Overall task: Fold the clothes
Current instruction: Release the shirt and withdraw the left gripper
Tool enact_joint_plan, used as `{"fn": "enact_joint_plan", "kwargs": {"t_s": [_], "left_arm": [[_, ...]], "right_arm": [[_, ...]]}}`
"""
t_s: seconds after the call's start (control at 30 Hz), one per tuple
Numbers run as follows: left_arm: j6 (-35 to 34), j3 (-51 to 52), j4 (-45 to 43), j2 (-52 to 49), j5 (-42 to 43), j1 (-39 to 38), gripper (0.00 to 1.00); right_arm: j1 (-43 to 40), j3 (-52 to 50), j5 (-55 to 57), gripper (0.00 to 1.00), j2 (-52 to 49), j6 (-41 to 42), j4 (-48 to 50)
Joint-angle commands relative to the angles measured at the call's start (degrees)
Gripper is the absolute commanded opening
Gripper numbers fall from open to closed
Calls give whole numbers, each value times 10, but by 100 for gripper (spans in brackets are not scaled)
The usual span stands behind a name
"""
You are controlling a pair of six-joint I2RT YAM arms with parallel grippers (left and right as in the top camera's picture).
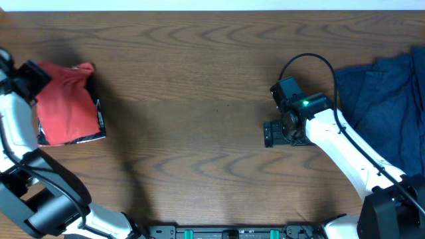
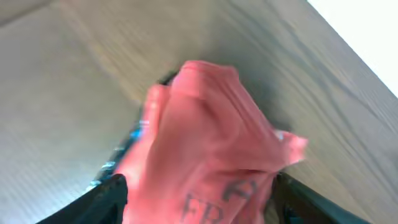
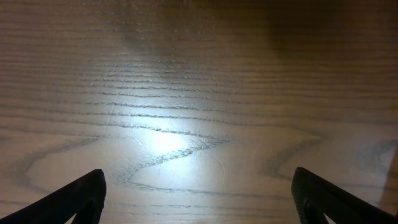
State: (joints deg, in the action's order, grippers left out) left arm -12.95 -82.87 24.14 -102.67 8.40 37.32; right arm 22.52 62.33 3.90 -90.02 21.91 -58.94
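The coral-red T-shirt (image 1: 64,106) lies bunched in a folded heap at the table's far left, on top of the black printed shirt (image 1: 101,123), whose edge shows along its right and lower sides. My left gripper (image 1: 32,78) is at the heap's upper-left corner. In the left wrist view, which is blurred, its fingers (image 2: 199,205) stand wide apart with the lettered red fabric (image 2: 205,137) between them. The navy-blue garment (image 1: 385,99) lies spread at the far right. My right gripper (image 1: 275,133) is open over bare wood (image 3: 186,137), left of the navy garment.
The brown wooden table (image 1: 199,86) runs between the two piles. Its far edge (image 1: 212,9) meets a white surface. A black cable (image 1: 309,60) loops above the right wrist. The arm bases stand along the front edge.
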Motion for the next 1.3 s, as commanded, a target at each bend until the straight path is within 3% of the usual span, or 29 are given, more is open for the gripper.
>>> {"fn": "enact_joint_plan", "kwargs": {"t_s": [0.0,0.23,0.33,0.6,0.73,1.0,1.27], "left_arm": [[-50,1,0,-4,-2,31,76],[-45,1,-11,-4,144,22,76],[-21,1,-8,-4,176,-14,85],[18,2,68,-4,175,-205,95],[50,1,182,-3,173,-294,98],[52,1,477,24,34,-326,98],[72,53,509,217,22,-363,98]], "right_arm": [[-5,7,6,94,11,1,-7],[-5,7,2,96,11,1,3],[-5,7,-32,99,11,-10,40],[-5,7,-146,99,11,-23,198],[-20,8,-165,99,11,-23,231],[-119,14,-192,99,49,-23,103],[-151,11,-65,99,199,-7,2]]}}
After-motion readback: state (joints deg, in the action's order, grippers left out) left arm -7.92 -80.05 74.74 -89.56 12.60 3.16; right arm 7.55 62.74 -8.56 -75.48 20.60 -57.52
